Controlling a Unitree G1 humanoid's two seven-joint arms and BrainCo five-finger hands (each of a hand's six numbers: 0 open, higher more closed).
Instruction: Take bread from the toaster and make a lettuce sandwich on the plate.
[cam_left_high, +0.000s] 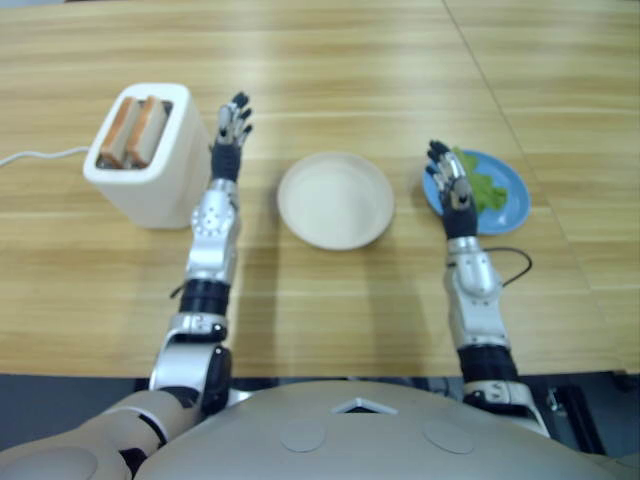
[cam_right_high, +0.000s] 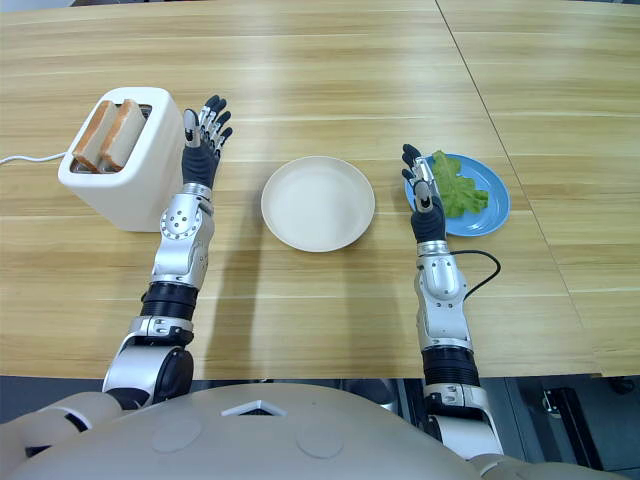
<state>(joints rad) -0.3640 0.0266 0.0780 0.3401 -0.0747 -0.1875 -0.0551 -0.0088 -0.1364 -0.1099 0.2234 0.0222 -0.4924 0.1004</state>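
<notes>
A white toaster (cam_left_high: 150, 170) stands at the left of the wooden table with two slices of bread (cam_left_high: 133, 131) upright in its slots. A cream plate (cam_left_high: 335, 199) lies bare in the middle. At the right, a lettuce leaf (cam_left_high: 482, 186) lies on a blue plate (cam_left_high: 510, 205). My left hand (cam_left_high: 232, 128) is held just right of the toaster, fingers straight and holding nothing. My right hand (cam_left_high: 449, 181) hovers at the blue plate's left edge, also with straight fingers and nothing in it.
A white power cord (cam_left_high: 35, 156) runs from the toaster off the left edge. A seam between table tops (cam_left_high: 500, 100) runs diagonally at the right. A black cable (cam_left_high: 515, 265) loops by my right wrist.
</notes>
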